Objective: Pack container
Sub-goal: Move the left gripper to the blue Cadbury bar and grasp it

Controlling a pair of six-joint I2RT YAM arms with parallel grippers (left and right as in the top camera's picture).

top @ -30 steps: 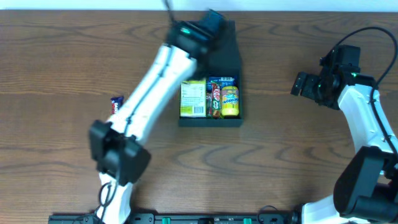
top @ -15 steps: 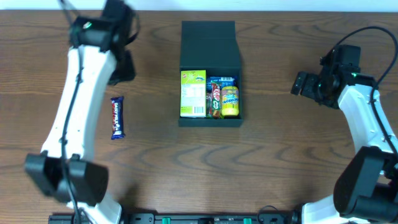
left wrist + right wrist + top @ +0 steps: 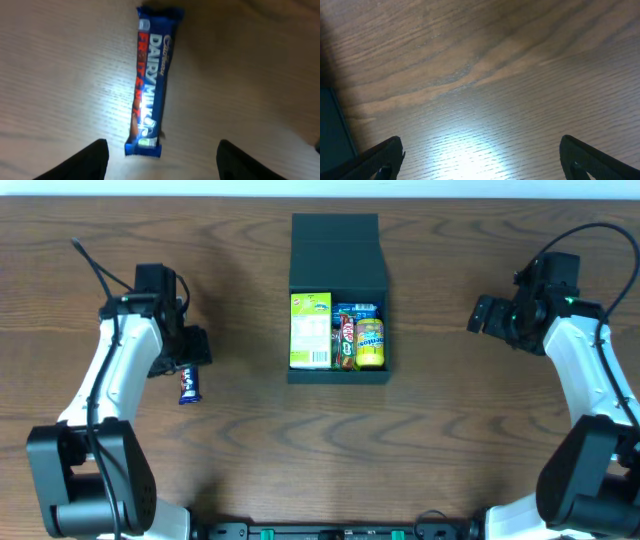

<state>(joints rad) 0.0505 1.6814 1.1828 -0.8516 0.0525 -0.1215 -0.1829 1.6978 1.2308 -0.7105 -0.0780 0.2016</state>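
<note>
One container [image 3: 337,260] sat on the table [image 3: 450,450], a dark teal box with its flap lid laid open on the far side. At least four packets lay side by side in its near half: a yellow-green packet [image 3: 310,330] on the left, a red bar [image 3: 347,340], a yellow packet [image 3: 370,343] on the right, and a blue packet [image 3: 357,309] behind those two. One more snack, a blue chocolate bar [image 3: 188,383], lay flat on the wood well to the left of the container, level with its near wall. Two arms were in view. The left gripper [image 3: 188,348] hung well left of the container, directly over the far end of the chocolate bar. In the left wrist view its fingers [image 3: 90,160] stood apart with nothing gripped, and the bar [image 3: 152,85] ran lengthwise away from them, its near end reaching in between the tips. The tips did not touch the table. The right gripper [image 3: 485,315] sat well to the right of the container, level with the packets, spread wide and empty, and only the container's dark corner [image 3: 332,125] showed at the left edge of its wrist view. The table's far edge ran just beyond the lid, while broad bare wood lay between the container and each gripper and on the container's near side.
</note>
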